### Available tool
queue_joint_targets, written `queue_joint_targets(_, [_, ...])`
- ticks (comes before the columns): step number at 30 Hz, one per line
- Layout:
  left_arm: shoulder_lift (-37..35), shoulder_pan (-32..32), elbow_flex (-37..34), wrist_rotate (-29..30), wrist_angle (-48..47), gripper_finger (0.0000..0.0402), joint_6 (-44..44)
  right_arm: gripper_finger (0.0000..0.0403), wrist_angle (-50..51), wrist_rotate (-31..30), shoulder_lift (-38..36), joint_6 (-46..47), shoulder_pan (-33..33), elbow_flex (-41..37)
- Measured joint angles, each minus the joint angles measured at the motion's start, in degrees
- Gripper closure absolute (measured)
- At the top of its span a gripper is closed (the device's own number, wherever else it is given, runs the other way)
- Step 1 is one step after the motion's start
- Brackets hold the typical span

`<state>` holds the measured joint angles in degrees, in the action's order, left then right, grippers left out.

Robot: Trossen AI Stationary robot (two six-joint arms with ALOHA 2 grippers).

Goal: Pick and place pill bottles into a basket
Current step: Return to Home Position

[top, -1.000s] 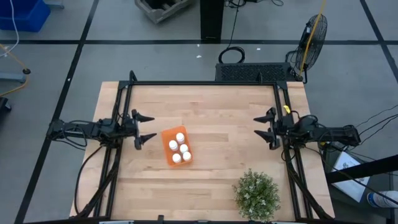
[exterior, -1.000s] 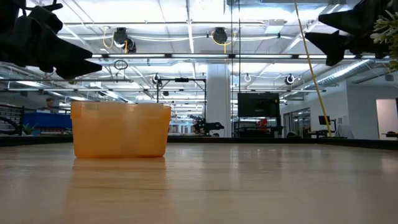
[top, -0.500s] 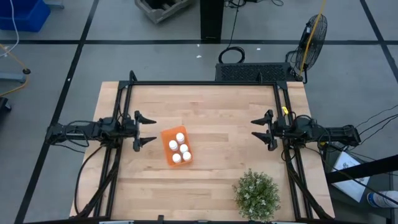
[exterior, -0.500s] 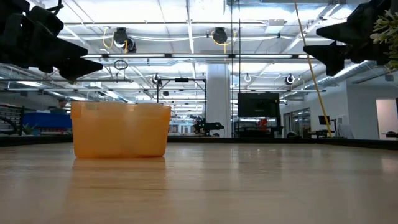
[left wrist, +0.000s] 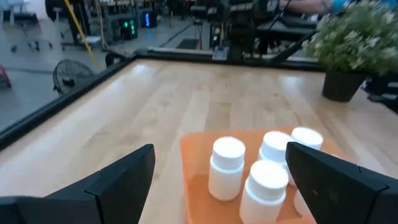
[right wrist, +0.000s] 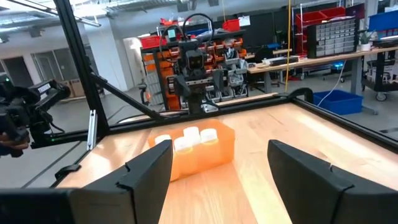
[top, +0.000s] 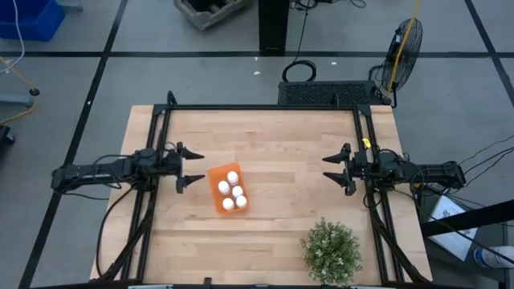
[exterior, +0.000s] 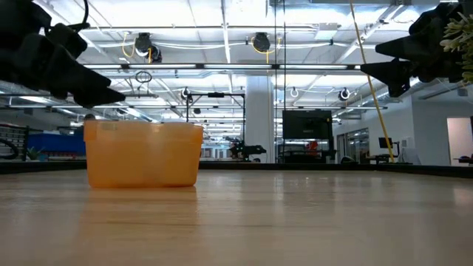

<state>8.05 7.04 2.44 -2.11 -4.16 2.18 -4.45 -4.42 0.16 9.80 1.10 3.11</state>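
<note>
The orange basket (top: 227,189) stands on the wooden table, left of its middle; it also shows in the low view (exterior: 143,154). Several white pill bottles (top: 233,177) stand upright inside it, seen close in the left wrist view (left wrist: 226,167). My left gripper (top: 197,168) is open and empty, above the table just left of the basket, pointing at it. My right gripper (top: 327,168) is open and empty at the table's right, pointing toward the basket (right wrist: 198,152), well apart from it.
A green bushy plant (top: 331,250) in a dark pot stands near the table's front right corner. A black frame rail (top: 265,107) runs along the far edge and down both sides. Bare wood lies between the basket and my right gripper.
Both grippers have come down a little while staying open. My left gripper has tipped slightly downward beside the basket. My right gripper has not moved sideways. The basket and bottles have not moved.
</note>
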Motion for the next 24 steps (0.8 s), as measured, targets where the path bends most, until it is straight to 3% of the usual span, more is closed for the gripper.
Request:
queue_joint_targets(7, [1.4,0.9,-0.2,-3.0,2.3,0.0036,1.3,0.0149,0.0,0.0,0.0,0.0,0.0,0.0])
queue_joint_targets(24, [-2.7,4.9,-1.9,-2.4,6.6,0.0036,2.5,0.0149,0.0,0.0,0.0,1.5,0.0,0.0])
